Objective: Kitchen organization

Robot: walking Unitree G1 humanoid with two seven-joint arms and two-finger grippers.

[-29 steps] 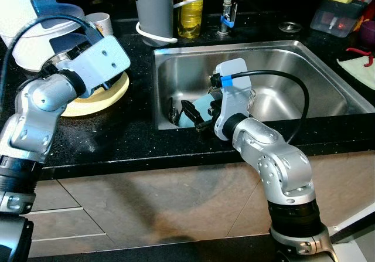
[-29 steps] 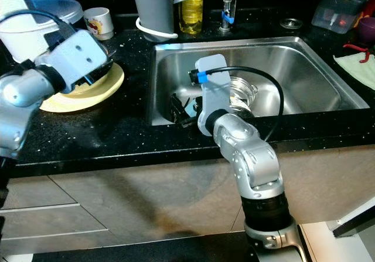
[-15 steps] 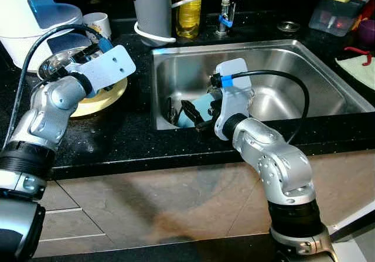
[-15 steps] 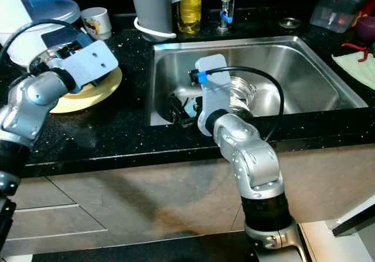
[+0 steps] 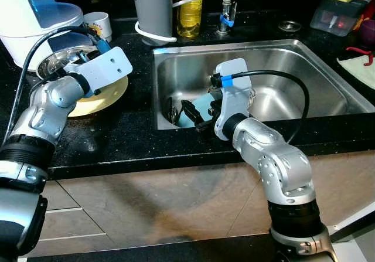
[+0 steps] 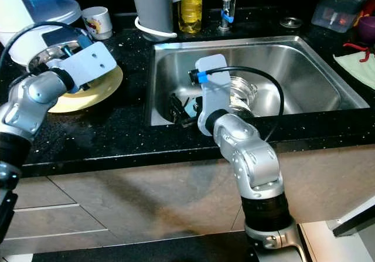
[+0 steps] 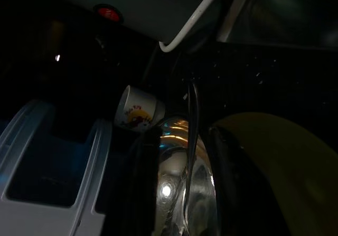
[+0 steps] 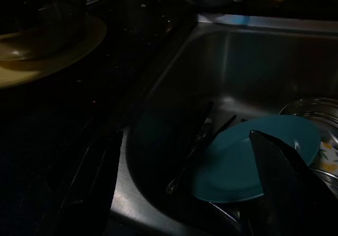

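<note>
Left gripper (image 7: 187, 194) fingers around thin metal utensil at shiny steel bowl (image 7: 182, 188) over round yellow plate (image 5: 99, 95) — right gripper (image 8: 185, 178) fingers spread, round teal plate (image 8: 253, 157) between them.

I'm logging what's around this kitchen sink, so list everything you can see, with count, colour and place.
Sink: one, steel, set in the black counter.
Teal plate: one, in the sink's left end.
Utensils: a few, dark, beside the teal plate.
Glass bowl: one, clear, in the sink.
Yellow plate: one, on the counter left of the sink.
Steel bowl: one, over the yellow plate.
Mug: one, white, behind the steel bowl.
Oil bottle: one, yellow, behind the sink.
Grey cylinder: one, beside the oil bottle.
Cloth: one, pale, far right.
Left gripper: black fingers around a thin metal utensil, at the steel bowl.
Right gripper: open, in the sink by the teal plate.
</note>
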